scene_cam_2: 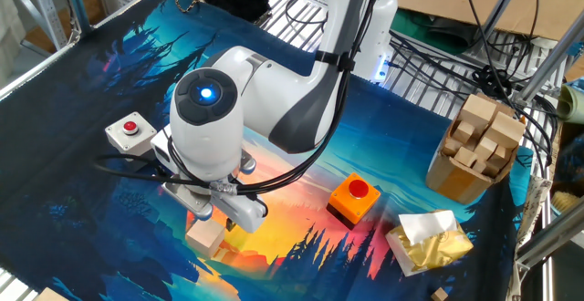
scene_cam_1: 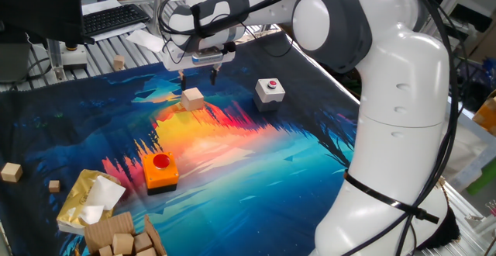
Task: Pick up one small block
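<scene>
The small block (scene_cam_1: 192, 98) is a pale tan wooden cube lying on the colourful mat (scene_cam_1: 256, 171), left of the white red-button box (scene_cam_1: 269, 90). My gripper (scene_cam_1: 199, 76) hangs just above the block and slightly behind it, with its jaws spread open and empty, and it does not touch the block. In the other fixed view the block (scene_cam_2: 205, 237) lies near the mat's front edge, partly under the gripper's hand, which hides the fingertips.
An orange button box (scene_cam_1: 160, 171) sits on the mat nearer the front. A cardboard holder of piled brown cubes (scene_cam_1: 116, 236) and a yellow packet (scene_cam_1: 89, 198) are at the front left. Tiny cubes (scene_cam_1: 11, 171) lie at the left edge. A keyboard (scene_cam_1: 112, 17) is behind.
</scene>
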Robot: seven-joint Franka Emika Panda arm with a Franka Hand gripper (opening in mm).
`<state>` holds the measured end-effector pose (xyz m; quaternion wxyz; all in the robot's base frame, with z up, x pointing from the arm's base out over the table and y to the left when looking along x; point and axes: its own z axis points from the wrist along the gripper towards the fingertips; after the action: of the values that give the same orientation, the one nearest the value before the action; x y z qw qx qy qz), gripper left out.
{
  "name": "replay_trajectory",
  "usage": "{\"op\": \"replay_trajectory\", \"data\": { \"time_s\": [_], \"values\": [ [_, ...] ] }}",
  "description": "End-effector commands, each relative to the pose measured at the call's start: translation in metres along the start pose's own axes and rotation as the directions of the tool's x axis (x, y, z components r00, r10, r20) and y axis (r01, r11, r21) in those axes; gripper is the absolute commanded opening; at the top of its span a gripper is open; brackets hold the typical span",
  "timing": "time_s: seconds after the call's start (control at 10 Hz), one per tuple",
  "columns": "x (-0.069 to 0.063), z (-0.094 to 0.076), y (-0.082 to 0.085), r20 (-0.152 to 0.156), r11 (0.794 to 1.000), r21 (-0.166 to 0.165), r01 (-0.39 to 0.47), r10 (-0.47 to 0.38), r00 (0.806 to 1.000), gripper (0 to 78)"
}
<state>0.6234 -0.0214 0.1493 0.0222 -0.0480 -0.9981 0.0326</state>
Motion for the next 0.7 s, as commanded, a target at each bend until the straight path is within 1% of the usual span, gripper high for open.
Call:
{"op": "replay_trajectory", "data": {
  "time_s": [0.1,0.7],
  "values": [
    [-0.0148,0.0374,0.0065,0.006,1.000,-0.010,0.006,-0.006,1.000,77.4],
    [-0.0153,0.0395,0.0066,0.007,1.000,-0.010,0.013,-0.013,1.000,77.4]
  ]
}}
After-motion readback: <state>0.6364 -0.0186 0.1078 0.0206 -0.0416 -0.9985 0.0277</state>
